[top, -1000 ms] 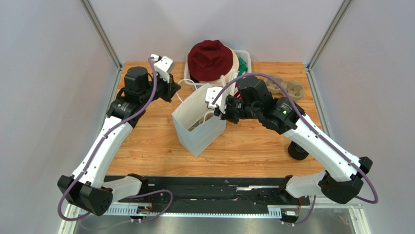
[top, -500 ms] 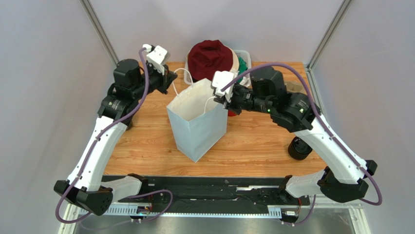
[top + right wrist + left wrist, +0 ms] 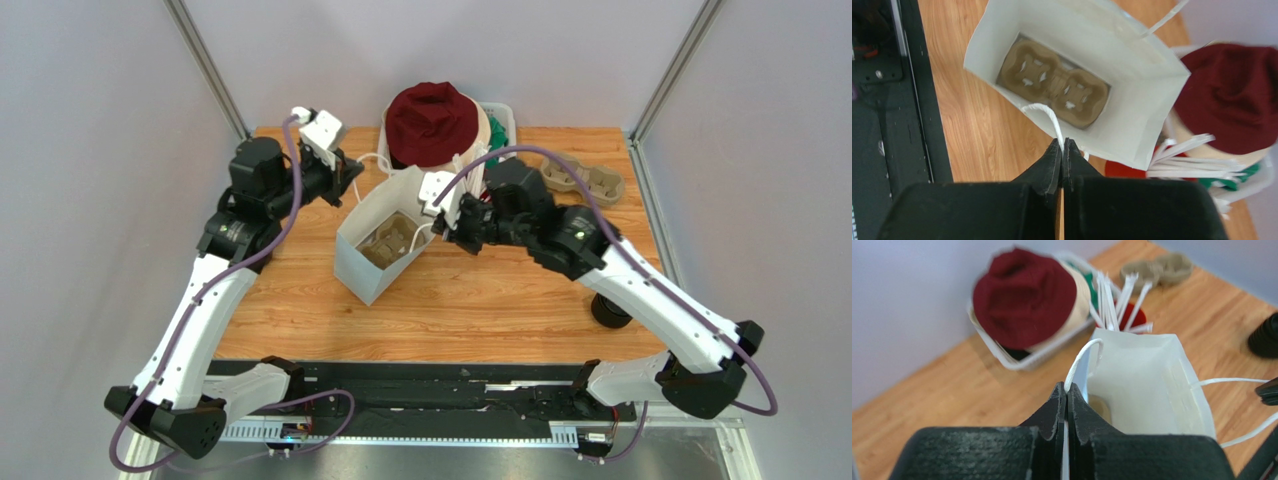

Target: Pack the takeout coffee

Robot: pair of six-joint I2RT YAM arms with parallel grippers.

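White paper bag (image 3: 365, 275) stands mid-worktop (image 3: 500, 310); left gripper (image 3: 1066, 390) and right gripper (image 3: 1062, 145) each clamp a cord handle (image 3: 1079, 357). The takeout coffee (image 3: 608, 312), apparently by the right edge, looks light and crushable: grip its side wall gently.

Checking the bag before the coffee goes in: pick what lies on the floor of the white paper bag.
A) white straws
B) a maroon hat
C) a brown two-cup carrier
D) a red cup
C: the right wrist view looks down into the white paper bag, and a brown two-cup carrier lies flat on its floor.
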